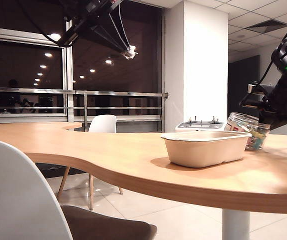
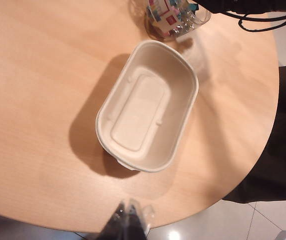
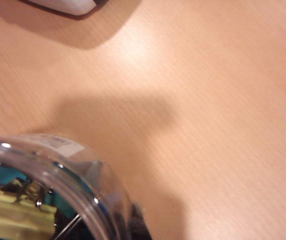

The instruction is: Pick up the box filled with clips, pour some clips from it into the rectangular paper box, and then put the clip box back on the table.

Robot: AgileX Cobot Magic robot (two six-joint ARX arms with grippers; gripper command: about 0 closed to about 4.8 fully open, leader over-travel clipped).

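Note:
The box filled with clips (image 1: 248,129) is a clear jar with a red-and-white label, just behind the right end of the rectangular paper box (image 1: 203,152). It leans slightly, low over the table (image 1: 108,155). My right gripper (image 1: 271,117) is shut on its wall; in the right wrist view one dark finger (image 3: 139,222) lies against the jar (image 3: 48,190), with yellow and teal clips (image 3: 13,215) inside. My left gripper (image 2: 128,220) hangs high to the left of the empty paper box (image 2: 138,110), shut and holding nothing. From there the jar (image 2: 175,15) shows beyond the tub.
A white-grey device with knobs (image 1: 201,125) sits behind the paper box. One white chair (image 1: 100,124) stands at the table's far side and another (image 1: 18,195) at the near left. The table's curved edge (image 2: 217,200) runs close to the tub.

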